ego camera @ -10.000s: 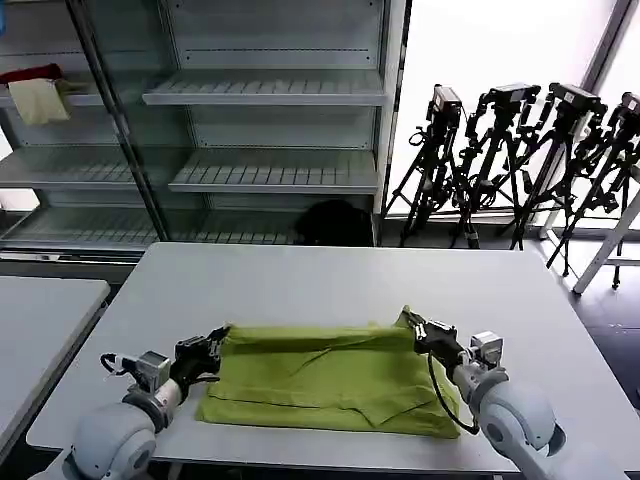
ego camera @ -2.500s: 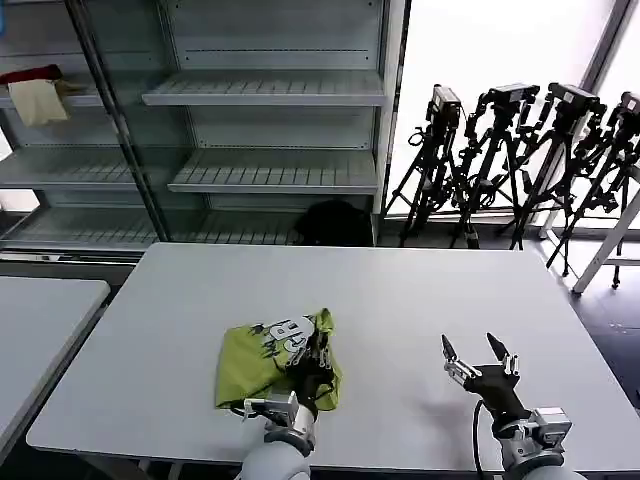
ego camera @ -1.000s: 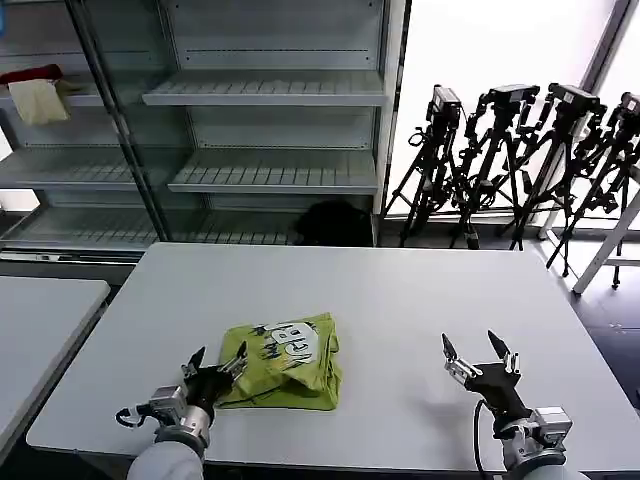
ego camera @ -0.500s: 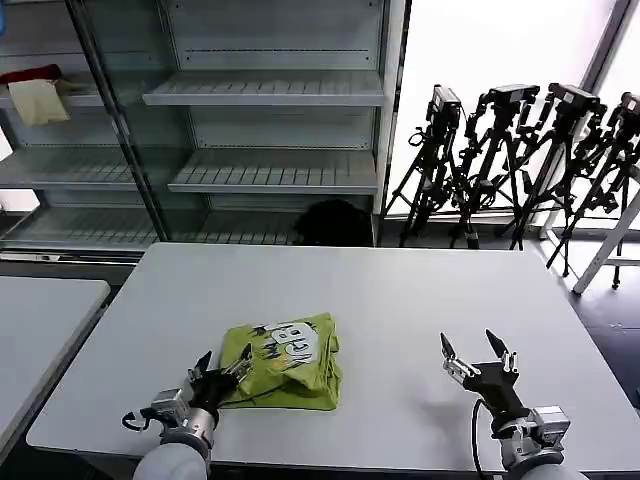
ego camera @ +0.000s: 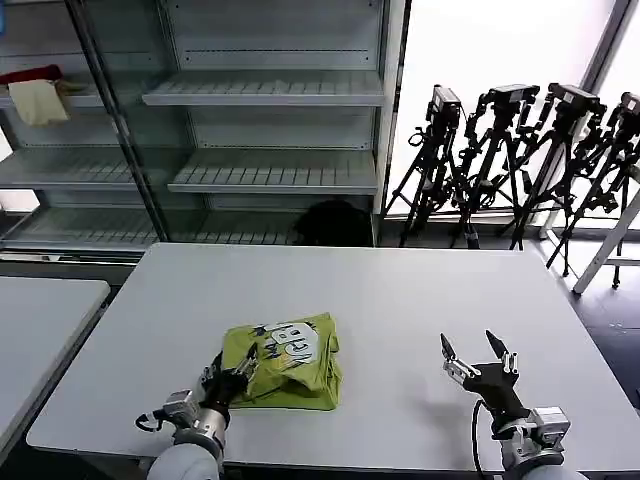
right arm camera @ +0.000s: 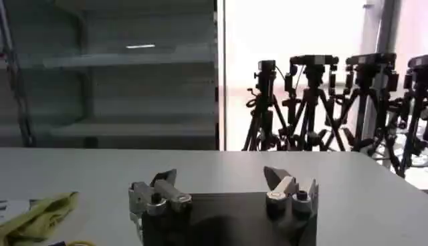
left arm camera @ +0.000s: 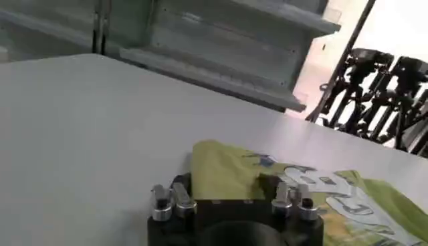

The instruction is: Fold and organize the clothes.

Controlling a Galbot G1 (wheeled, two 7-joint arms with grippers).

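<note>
Now the lime-green T-shirt [ego camera: 283,360] lies folded into a compact, slightly rumpled bundle on the white table [ego camera: 400,300], toward the near edge and a little left of centre, with its white-and-black print [ego camera: 285,340] facing up. The left gripper [ego camera: 232,377] sits low at the shirt's near-left corner, its fingers spread and touching the edge of the fabric (whether any cloth lies between them I cannot tell). From the left wrist view the shirt [left arm camera: 301,194] lies just beyond the gripper's fingers [left arm camera: 162,199], the print showing on the upper fold.

Well to the right, the right gripper [ego camera: 478,362] hovers near the near edge of the table, fingers spread wide and holding nothing, clearly apart from the shirt. In the right wrist view its open fingers [right arm camera: 160,190] frame bare tabletop, and a corner of the green shirt [right arm camera: 33,217] shows off to one side.

Beyond the table stand grey shelves [ego camera: 270,90] and a row of black tripods [ego camera: 520,160].
</note>
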